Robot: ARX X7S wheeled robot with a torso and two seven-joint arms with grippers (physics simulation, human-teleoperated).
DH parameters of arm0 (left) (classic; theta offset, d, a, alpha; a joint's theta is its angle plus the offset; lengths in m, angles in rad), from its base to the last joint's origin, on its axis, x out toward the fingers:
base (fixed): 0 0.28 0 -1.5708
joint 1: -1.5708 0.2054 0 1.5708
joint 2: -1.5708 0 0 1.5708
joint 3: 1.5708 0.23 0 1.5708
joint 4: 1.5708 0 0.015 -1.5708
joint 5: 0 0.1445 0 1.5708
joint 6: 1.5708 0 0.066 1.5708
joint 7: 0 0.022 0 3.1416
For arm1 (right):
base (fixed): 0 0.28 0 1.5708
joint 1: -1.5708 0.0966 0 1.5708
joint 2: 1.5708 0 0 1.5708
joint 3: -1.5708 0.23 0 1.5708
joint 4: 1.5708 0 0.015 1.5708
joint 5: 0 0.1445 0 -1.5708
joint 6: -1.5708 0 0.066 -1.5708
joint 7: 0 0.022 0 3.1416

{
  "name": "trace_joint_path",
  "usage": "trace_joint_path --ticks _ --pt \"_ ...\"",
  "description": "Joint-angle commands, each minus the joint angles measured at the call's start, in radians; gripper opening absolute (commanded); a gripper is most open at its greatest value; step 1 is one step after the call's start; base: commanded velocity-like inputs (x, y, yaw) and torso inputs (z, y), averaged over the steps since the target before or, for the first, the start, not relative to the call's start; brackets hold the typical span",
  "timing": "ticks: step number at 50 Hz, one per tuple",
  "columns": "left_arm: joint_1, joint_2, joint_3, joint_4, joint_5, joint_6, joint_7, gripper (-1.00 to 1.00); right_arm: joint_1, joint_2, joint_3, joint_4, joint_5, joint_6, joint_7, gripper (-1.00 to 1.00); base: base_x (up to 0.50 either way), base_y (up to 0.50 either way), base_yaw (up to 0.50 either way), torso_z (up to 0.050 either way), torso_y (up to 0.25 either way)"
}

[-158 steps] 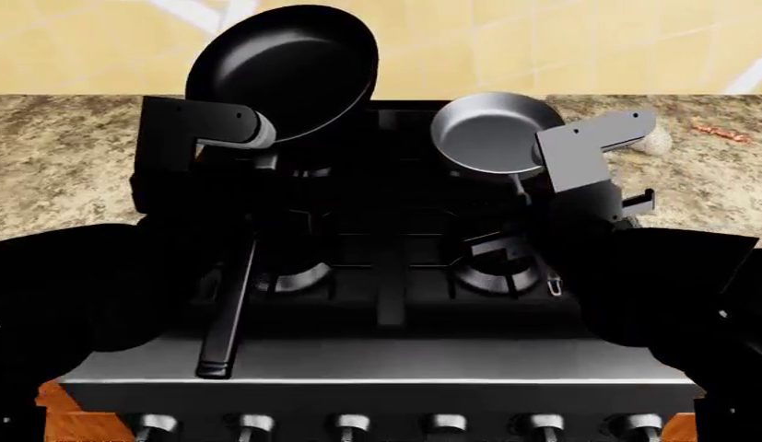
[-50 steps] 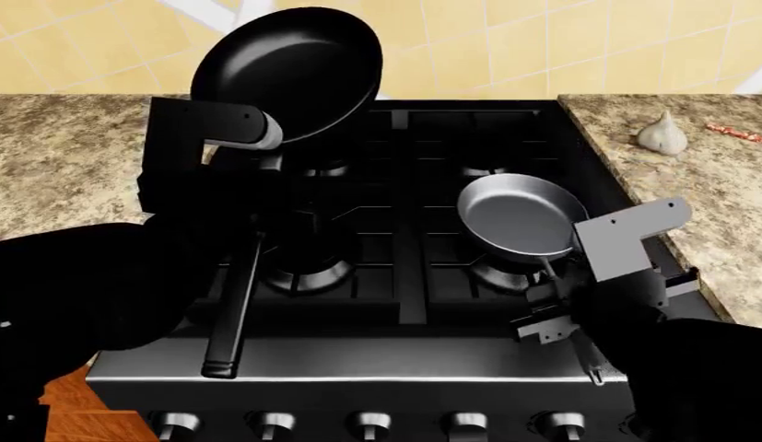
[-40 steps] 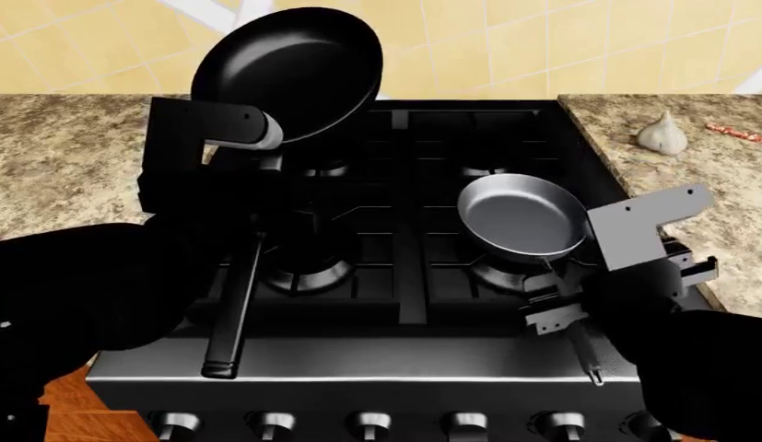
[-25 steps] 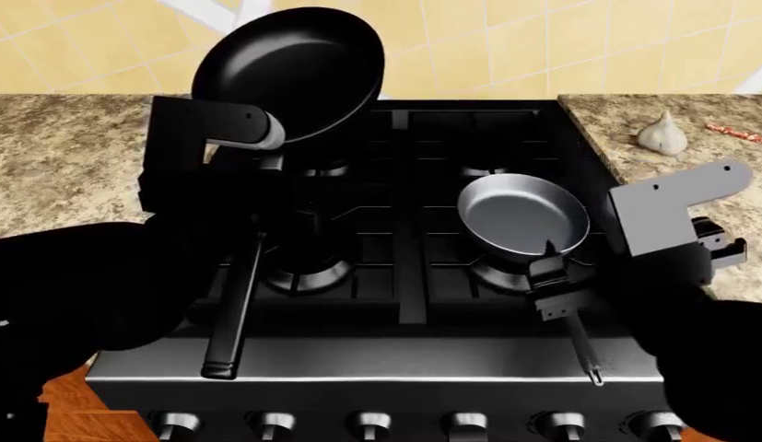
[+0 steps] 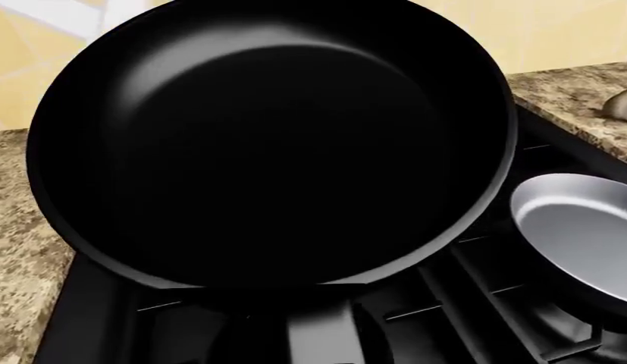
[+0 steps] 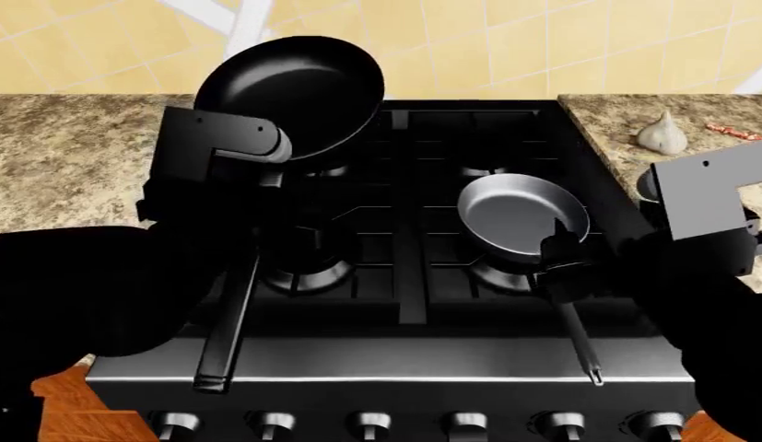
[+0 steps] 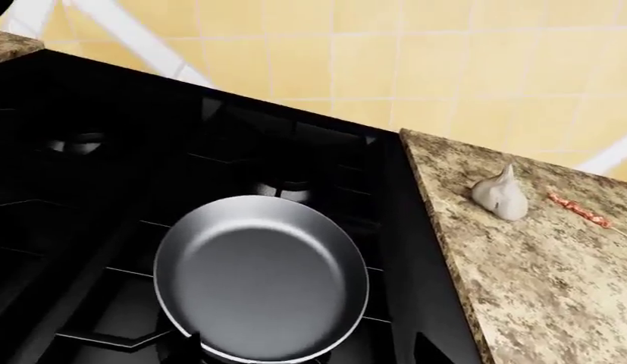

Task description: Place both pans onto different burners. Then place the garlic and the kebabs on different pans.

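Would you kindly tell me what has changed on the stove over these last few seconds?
The grey pan came down from the right gripper's hold to the front right burner; the right gripper let go and drew back. The black pan stays raised in the left arm's hold. Garlic and kebabs are unmoved.

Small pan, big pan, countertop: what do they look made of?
Small pan: looks like bare brushed metal, grey with a satin sheen and a bright rim. Big pan: black all over, matte with a soft highlight, possibly nonstick-coated or cast iron. Countertop: speckled tan and brown, like polished granite, though it is only a render.
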Motion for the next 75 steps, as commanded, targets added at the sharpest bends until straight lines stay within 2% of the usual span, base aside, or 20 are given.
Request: trace_joint_path --ticks 1,26,45,75 --pt "-0.028 -0.002 -0.030 -0.005 -0.045 -0.037 -0.077 -1.00 0.020 0.010 0.039 0.006 0.088 -0.008 0.053 1.00 0.00 0.00 0.00 0.000 0.000" --pt "0.062 -0.001 0.007 -0.058 0.006 0.003 0.019 -1.00 0.020 0.017 0.010 0.021 0.040 -0.039 0.020 1.00 0.00 0.00 0.00 0.001 0.003" --pt "0.098 -0.015 0.021 -0.047 -0.061 -0.028 -0.039 -1.00 0.015 0.024 -0.003 0.019 0.048 -0.051 0.026 1.00 0.00 0.00 0.00 0.001 0.002" --pt "0.128 -0.024 0.043 -0.069 -0.056 -0.019 -0.027 -1.00 0.012 0.034 -0.027 0.025 0.031 -0.074 0.013 1.00 0.00 0.00 0.00 0.001 0.003"
